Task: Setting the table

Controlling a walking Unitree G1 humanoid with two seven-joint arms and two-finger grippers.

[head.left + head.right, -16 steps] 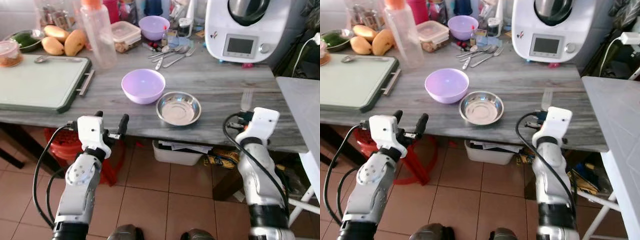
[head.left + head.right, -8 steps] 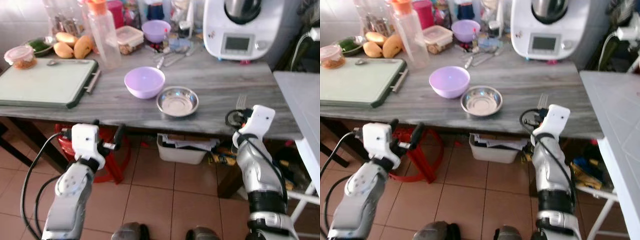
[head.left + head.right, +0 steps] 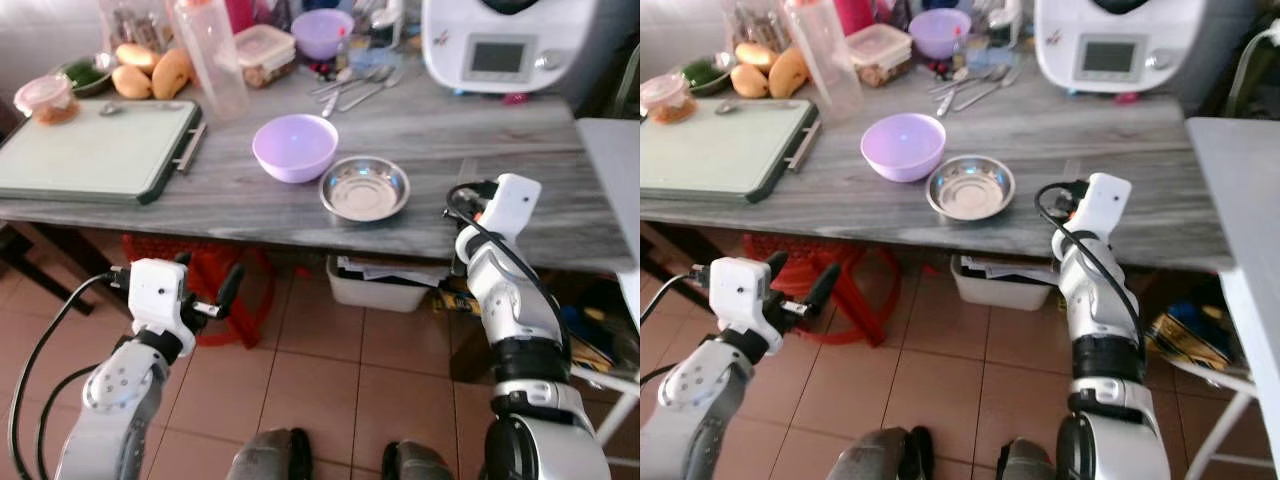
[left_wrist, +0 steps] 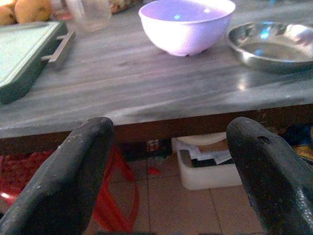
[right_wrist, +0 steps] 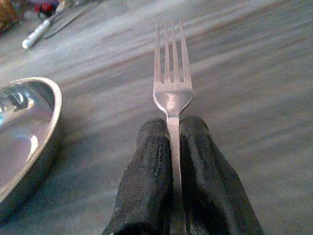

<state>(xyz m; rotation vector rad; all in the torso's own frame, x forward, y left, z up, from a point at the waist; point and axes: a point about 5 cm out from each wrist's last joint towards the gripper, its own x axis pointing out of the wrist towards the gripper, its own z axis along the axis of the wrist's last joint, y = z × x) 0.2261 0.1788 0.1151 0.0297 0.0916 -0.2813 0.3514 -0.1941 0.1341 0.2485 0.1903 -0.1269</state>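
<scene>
1. I'm looking down at a long grey wood-grain tabletop [image 3: 440, 150], with tiled floor below it and a person's feet at the bottom edge of the head views.
2. At the tabletop's back right stands a white kitchen machine [image 3: 500, 45] with a small screen.
3. On the left lies a pale green tray [image 3: 95, 150] with a dark rim and a metal handle; behind it I see mangoes [image 3: 150, 75], a clear bottle [image 3: 215, 60] and a lidded food box [image 3: 265, 50].
4. Near the middle sits a lilac bowl [image 3: 294, 146], and just beside it, toward my right, a shallow steel dish [image 3: 364, 188]. The two look close, but I can't tell whether they touch.
5. A second lilac bowl [image 3: 322, 30] and loose cutlery [image 3: 350, 85] lie at the back.
6. My right gripper [image 5: 171, 132] is down at the tabletop's front edge, to the right of the steel dish. Its fingers [image 5: 200, 166] are pressed together, pinching the handle of a fork [image 5: 171, 73], whose tines point out over the grey surface.
7. My left gripper [image 4: 168, 161] hangs low in front of the tabletop, a little above its level, fingers [image 4: 73, 171] spread wide apart with nothing between them.
</scene>
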